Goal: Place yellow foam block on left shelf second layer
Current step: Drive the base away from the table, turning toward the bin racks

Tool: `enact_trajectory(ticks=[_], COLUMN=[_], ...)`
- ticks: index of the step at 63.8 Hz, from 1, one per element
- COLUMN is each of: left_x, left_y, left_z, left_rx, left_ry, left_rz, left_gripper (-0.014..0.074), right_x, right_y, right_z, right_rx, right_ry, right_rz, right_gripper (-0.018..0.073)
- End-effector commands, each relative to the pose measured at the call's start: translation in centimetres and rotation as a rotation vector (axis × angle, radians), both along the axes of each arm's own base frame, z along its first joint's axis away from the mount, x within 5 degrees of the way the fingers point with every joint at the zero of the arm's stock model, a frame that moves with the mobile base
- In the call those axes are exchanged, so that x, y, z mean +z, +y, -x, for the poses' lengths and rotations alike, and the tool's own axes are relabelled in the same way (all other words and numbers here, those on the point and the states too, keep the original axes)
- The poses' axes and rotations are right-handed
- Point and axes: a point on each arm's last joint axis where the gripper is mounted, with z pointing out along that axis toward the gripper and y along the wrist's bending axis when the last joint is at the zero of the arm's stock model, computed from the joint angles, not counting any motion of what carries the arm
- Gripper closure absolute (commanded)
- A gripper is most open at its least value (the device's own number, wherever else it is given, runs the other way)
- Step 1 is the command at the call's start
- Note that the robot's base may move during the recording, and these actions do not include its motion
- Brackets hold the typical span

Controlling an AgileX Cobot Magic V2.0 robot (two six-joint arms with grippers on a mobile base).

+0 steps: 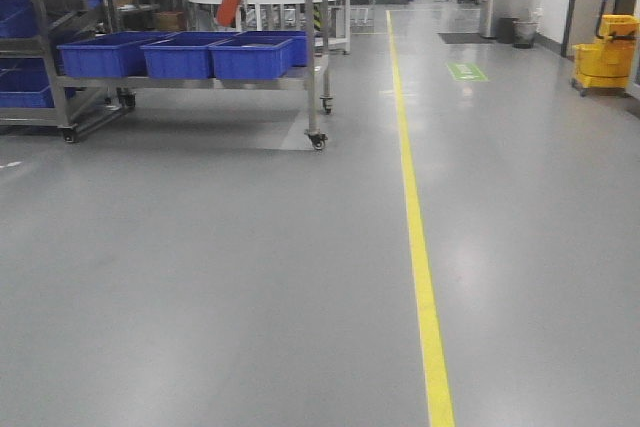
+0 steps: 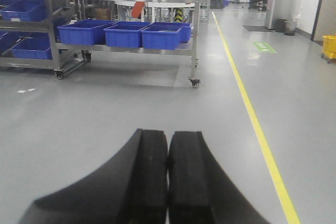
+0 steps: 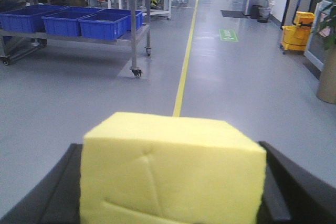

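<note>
Firmly clamped — yellow foam block (image 3: 170, 174), matte, creased.

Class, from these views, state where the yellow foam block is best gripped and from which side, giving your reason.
Grip the yellow foam block on its two flat, parallel side faces, coming from the near side, as the right gripper does here. Those plain faces likely give the fingers square contact; squeeze lightly, since foam dents.

A warehouse or factory hall: grey sealed floor (image 1: 250, 277) with a yellow lane line (image 1: 418, 247), wheeled steel racks (image 1: 190, 57) of blue bins (image 1: 250, 57), yellow mop bucket (image 1: 606, 52).
</note>
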Motion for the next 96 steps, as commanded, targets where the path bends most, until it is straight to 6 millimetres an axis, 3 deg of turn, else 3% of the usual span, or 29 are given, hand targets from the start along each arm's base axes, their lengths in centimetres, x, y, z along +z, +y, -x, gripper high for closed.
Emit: enact_trajectory(ticks=[1, 96], left_x=[-0.13, -0.13], left_y=[-0.14, -0.14], left_z=[-0.15, -0.15], left_rx=[-0.017, -0.017], left_ry=[-0.053, -0.053], left_rz=[0.007, 0.007], left_gripper=[0.046, 0.046], right_x=[1.59, 1.6], right_y=[0.1, 0.11], right_z=[0.03, 0.03], right_rx=[0.008, 0.009], right_ry=[-0.101, -0.102], right_rz=[0.023, 0.023], right_gripper=[0.0304, 0.0304])
